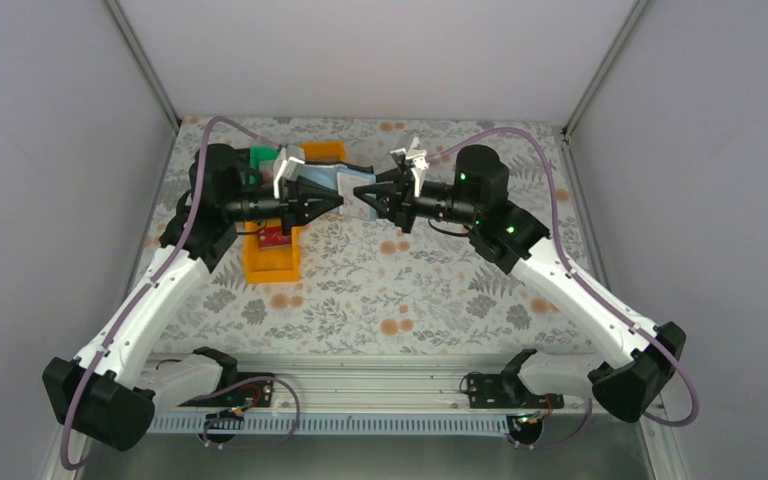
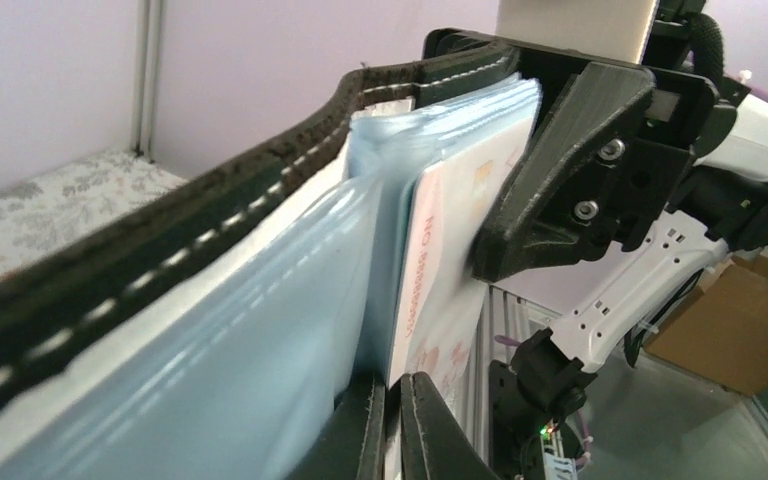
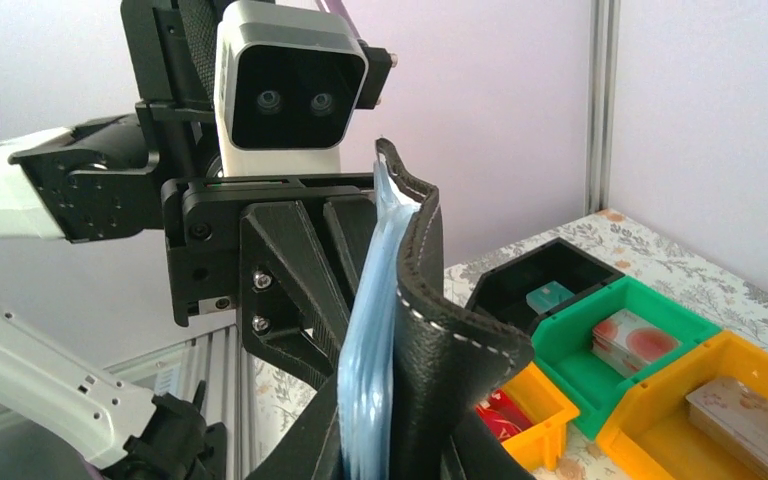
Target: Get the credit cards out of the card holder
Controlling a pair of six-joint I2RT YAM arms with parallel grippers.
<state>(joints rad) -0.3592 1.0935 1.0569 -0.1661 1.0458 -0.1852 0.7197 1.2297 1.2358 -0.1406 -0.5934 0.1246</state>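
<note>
The card holder (image 1: 348, 181) hangs in the air between both grippers, black outside with pale blue sleeves. In the left wrist view its black stitched edge (image 2: 210, 230) runs across, and a whitish credit card with red print (image 2: 455, 260) sticks out between the sleeves. My left gripper (image 2: 392, 385) is shut on that card's lower edge; it also shows in the top view (image 1: 338, 202). My right gripper (image 3: 400, 440) is shut on the card holder (image 3: 440, 300), clamping sleeves and cover; in the top view it (image 1: 362, 198) faces the left one.
Trays stand on the flowered table: a black tray (image 3: 520, 275) with a teal card, a green tray (image 3: 560, 345) with whitish-red cards, an orange tray (image 3: 660, 440) with a pale grey card, and an orange tray (image 3: 535, 425) with a red card (image 3: 500, 412). Walls enclose the table.
</note>
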